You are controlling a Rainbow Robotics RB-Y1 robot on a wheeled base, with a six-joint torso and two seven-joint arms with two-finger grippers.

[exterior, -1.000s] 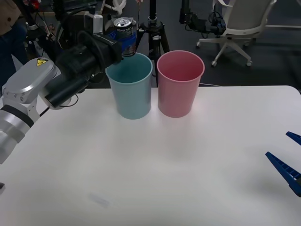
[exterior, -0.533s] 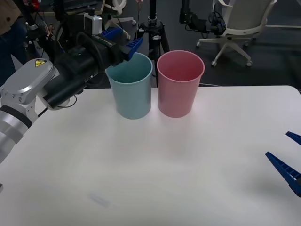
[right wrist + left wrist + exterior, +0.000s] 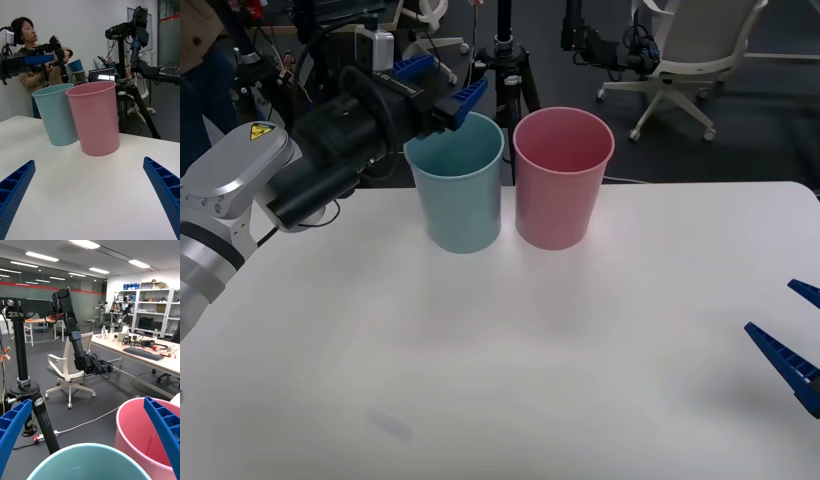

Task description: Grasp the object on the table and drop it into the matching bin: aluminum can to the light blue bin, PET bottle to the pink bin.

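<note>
Drop step over the light blue bin (image 3: 457, 185).

The can is out of sight, presumably inside that bin at 12 o'clock on the table (image 3: 510, 350); the left gripper (image 3: 438, 88) hangs spread and empty above its rim, pink bin (image 3: 564, 178) beside. Next: retract clear. Right gripper (image 3: 798, 345) waits spread at 4 o'clock.

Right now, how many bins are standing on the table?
2. The light blue bin stands at the table's far edge under the left gripper; the pink bin stands right beside it, toward the robot's right.
</note>
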